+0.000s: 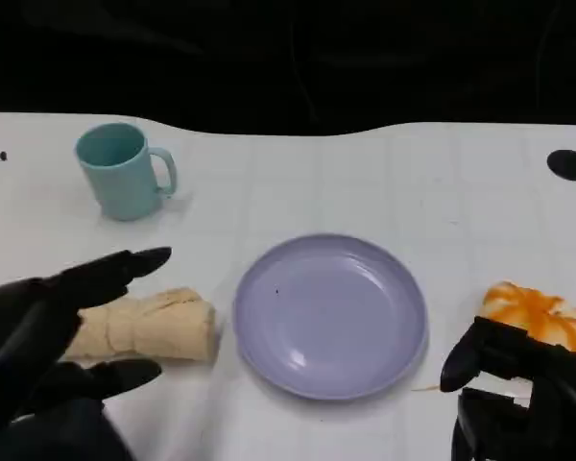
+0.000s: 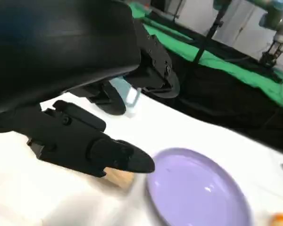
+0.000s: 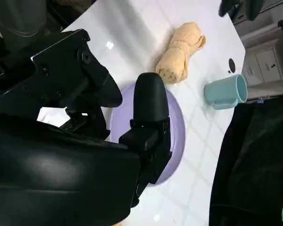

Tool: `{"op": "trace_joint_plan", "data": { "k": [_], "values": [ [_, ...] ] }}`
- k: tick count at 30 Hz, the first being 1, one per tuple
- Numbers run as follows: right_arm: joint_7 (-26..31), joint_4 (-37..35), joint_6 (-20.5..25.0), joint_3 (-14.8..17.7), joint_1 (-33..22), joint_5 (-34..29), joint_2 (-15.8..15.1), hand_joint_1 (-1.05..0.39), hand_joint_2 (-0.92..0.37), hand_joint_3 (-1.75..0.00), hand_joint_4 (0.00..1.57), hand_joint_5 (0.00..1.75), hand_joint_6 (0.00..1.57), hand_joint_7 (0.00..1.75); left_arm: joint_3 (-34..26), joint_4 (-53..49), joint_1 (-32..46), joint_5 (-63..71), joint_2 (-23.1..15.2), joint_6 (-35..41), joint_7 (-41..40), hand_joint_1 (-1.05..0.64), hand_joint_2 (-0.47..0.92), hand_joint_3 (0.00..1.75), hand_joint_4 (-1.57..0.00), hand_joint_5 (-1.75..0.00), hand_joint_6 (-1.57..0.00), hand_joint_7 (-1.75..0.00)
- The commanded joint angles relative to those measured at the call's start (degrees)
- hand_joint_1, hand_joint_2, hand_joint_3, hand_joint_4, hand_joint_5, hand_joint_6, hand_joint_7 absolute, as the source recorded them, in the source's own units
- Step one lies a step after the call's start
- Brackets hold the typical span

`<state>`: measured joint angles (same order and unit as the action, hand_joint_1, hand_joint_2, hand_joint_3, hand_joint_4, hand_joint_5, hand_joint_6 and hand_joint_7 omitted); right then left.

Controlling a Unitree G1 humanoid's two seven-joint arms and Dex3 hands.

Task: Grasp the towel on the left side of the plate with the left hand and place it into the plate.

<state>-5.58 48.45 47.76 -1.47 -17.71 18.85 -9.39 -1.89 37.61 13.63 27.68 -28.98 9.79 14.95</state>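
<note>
A soft, rolled tan towel (image 1: 152,327) is seen lying on the glossy white counter (image 1: 365,182) just left of the round, smooth lavender plate (image 1: 330,315) — the left hand (image 1: 53,331) is spread wide above it, nothing yet gripped.

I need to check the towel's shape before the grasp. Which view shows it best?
The right wrist view: the whole rolled towel lies unobstructed. In the head view the left hand covers one end; the left wrist view shows a corner.
</note>
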Motion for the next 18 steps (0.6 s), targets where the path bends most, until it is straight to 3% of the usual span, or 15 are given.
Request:
{"op": "trace_joint_plan", "data": {
  "k": [1,12,18],
  "values": [
    [0.5,1.0,0.7,0.6,-0.1,0.5,0.0,-0.05,-0.52,-1.36,0.77,1.75,0.58,1.70,5.4,-3.5,-4.9,14.8,-5.4,-0.3,3.1,-0.60,0.92,0.05,-0.35,-0.17,-0.32,0.00],
    [0.1,1.0,0.0,0.5,-0.5,0.2,-0.3,-0.05,-0.52,-1.37,0.79,1.75,0.59,1.70,16.0,-18.8,-16.5,29.4,-1.9,4.2,9.4,-0.56,0.88,0.00,-0.37,-0.10,-0.30,0.00],
    [0.2,0.7,-0.3,0.3,-0.6,-0.1,-0.3,-0.07,-0.50,-1.37,0.79,1.75,0.60,1.69,20.0,-33.9,-22.3,30.3,1.0,2.5,4.1,-0.56,0.86,0.00,-0.44,-0.10,-0.34,-0.02]
  ]
}}
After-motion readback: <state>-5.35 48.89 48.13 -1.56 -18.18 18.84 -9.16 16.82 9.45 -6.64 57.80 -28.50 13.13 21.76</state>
